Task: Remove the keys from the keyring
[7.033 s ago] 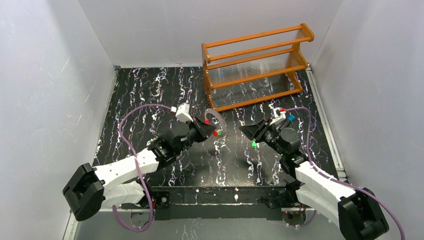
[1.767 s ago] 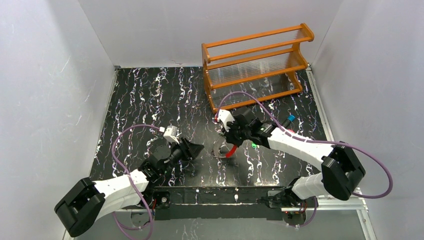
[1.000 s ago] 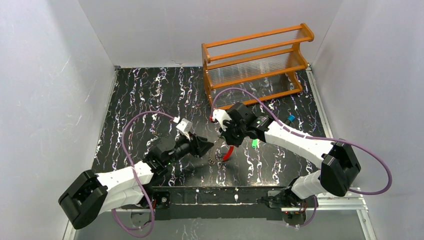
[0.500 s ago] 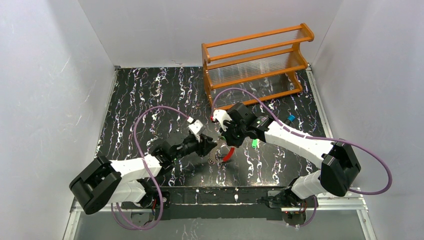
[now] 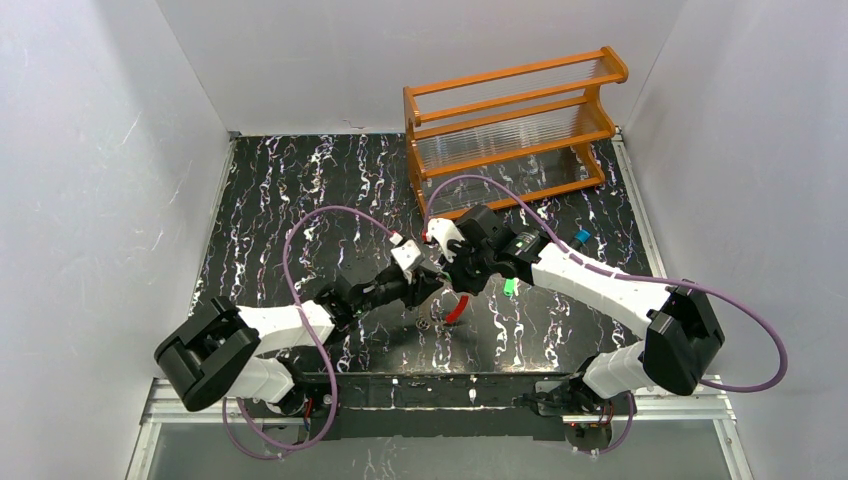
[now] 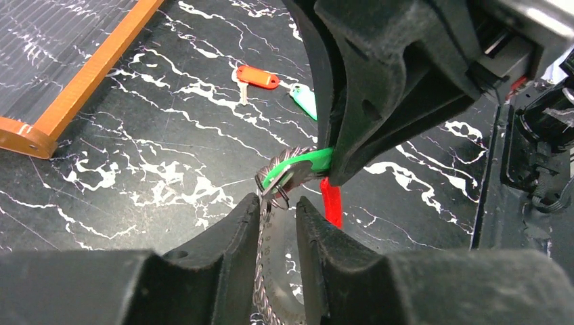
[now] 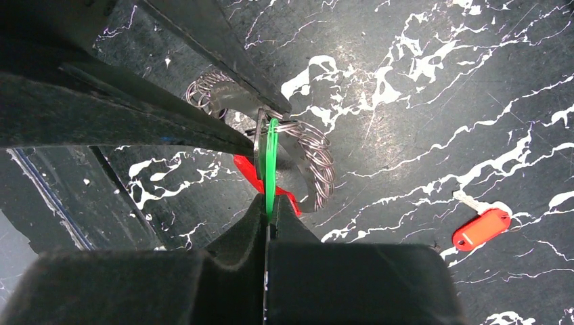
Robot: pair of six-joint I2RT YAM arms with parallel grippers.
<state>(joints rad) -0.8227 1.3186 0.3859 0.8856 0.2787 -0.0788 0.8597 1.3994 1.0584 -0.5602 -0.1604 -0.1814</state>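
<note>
Near the middle of the black marbled surface, the two arms meet over the keyring. The left hand reaches in from its side, its two fingers drawn close with the ring's ribbed silvery coil between them, not yet pinched. The right hand comes from the opposite side and is clamped edge-on on the flat plastic head of the green key. A small wire loop at the far end of that key sits against the coil, just past the left fingertips. The ring's short red segment hangs below the green key, on the side toward the right arm (whether the ring's lowest part touches the surface cannot be told). Two other keys lie flat and loose on the surface, well apart from the ring: a red key and, just beside it, a loose green key. The overhead camera shows the loose green one beside the right arm's forearm. The orange wooden rack stands at the back of the surface, apart from both hands.
</note>
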